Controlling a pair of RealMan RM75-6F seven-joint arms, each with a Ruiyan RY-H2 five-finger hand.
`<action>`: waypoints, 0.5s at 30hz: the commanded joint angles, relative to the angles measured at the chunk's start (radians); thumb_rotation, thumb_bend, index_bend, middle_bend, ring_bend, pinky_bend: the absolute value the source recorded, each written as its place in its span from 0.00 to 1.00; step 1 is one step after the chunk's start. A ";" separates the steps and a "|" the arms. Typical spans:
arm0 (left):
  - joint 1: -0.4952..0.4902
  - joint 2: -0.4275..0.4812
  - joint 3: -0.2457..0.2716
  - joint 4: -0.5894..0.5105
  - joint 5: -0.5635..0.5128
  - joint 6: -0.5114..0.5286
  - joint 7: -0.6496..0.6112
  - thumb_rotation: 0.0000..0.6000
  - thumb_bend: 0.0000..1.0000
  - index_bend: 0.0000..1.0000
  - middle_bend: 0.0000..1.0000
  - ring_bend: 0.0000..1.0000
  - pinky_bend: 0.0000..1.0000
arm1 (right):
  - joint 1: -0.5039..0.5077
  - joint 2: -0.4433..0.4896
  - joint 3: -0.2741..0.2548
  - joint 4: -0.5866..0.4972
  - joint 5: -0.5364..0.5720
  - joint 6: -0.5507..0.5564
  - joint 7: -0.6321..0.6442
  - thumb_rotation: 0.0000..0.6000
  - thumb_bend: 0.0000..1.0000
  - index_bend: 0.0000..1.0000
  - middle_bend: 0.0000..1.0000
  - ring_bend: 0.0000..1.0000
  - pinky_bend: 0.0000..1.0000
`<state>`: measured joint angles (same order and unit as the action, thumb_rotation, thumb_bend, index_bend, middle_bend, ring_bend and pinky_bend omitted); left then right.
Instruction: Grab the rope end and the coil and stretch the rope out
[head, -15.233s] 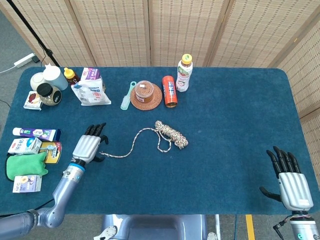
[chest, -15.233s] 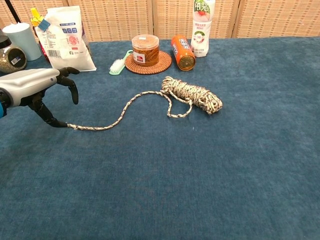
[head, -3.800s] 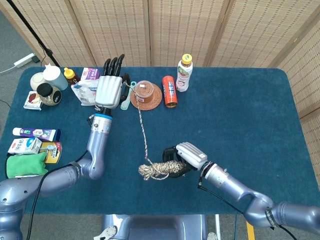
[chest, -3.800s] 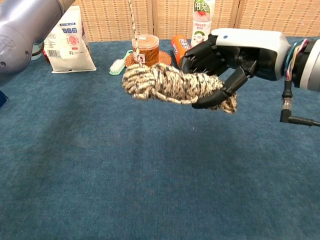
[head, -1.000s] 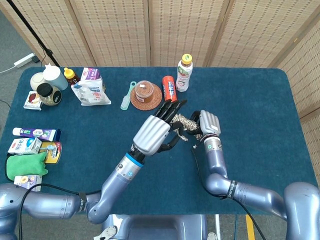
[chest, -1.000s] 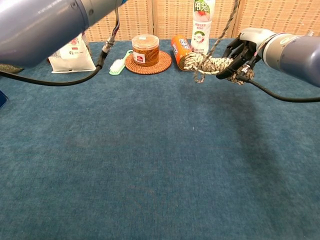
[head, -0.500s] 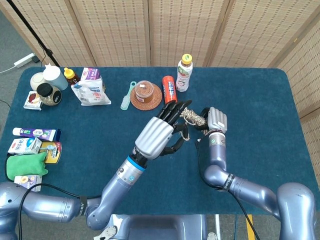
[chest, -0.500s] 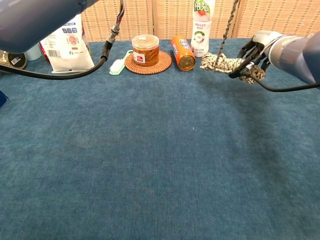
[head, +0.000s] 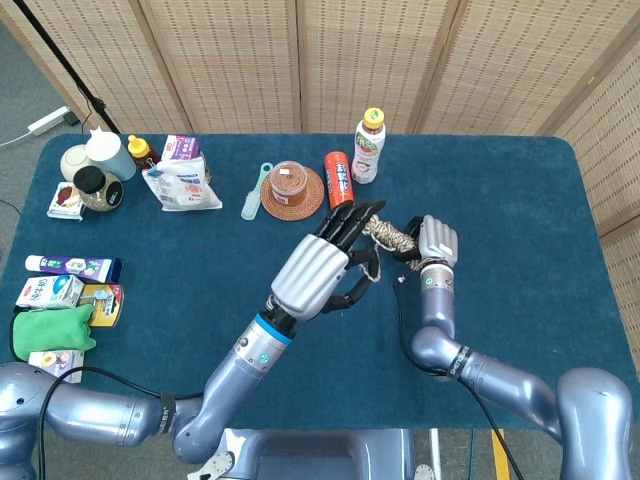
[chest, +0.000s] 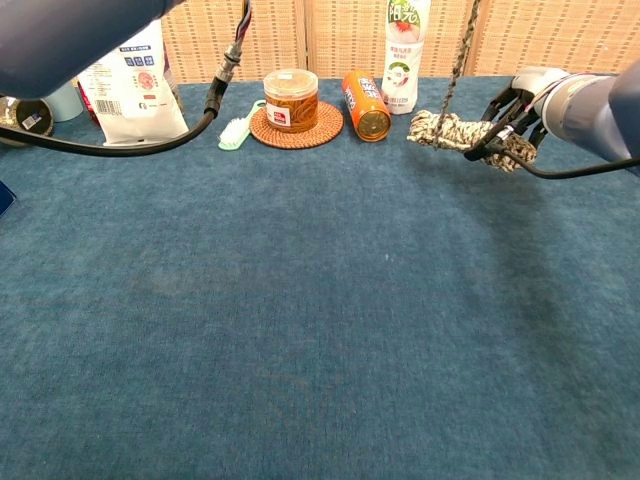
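Observation:
The speckled rope coil (head: 388, 234) is held off the table by my right hand (head: 437, 240), right of the table's middle. In the chest view the coil (chest: 455, 130) hangs level, with the right hand (chest: 528, 108) wrapped around its right end. From the coil a taut rope strand (chest: 456, 60) rises out of the top of the chest view. My left hand (head: 312, 268) is raised close to the head camera, just left of the coil. Its fingers curl on the rope end (head: 371, 263). The grip itself is partly hidden behind the hand.
Behind the coil stand a drink bottle (head: 369, 146), a lying orange can (head: 340, 182), a jar on a woven coaster (head: 291, 183) and a brush (head: 255, 190). A white bag (head: 180, 180) and jars sit at the back left. Small packets (head: 55, 292) line the left edge.
The right hand has carried the coil slightly to the right and a little up off the table. The left hand has moved well up and to the right and the strand between them is now taut.

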<state>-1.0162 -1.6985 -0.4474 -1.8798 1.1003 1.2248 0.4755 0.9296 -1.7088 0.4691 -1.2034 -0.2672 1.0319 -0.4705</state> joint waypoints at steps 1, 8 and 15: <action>-0.002 -0.003 -0.002 0.000 -0.007 0.000 -0.007 1.00 0.42 0.61 0.00 0.00 0.00 | -0.012 0.015 -0.001 -0.032 -0.019 -0.011 0.004 1.00 0.75 0.76 0.63 0.54 0.65; -0.012 -0.018 -0.051 -0.036 -0.098 -0.008 -0.058 1.00 0.42 0.61 0.00 0.00 0.00 | -0.044 0.061 -0.042 -0.154 -0.087 -0.044 0.008 1.00 0.75 0.76 0.64 0.54 0.65; -0.036 -0.029 -0.099 -0.018 -0.140 0.016 -0.051 1.00 0.42 0.61 0.00 0.00 0.00 | -0.076 0.119 -0.091 -0.268 -0.167 -0.106 0.035 1.00 0.75 0.77 0.64 0.54 0.65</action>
<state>-1.0463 -1.7246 -0.5379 -1.9041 0.9668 1.2359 0.4237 0.8667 -1.6108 0.3964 -1.4421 -0.4082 0.9481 -0.4469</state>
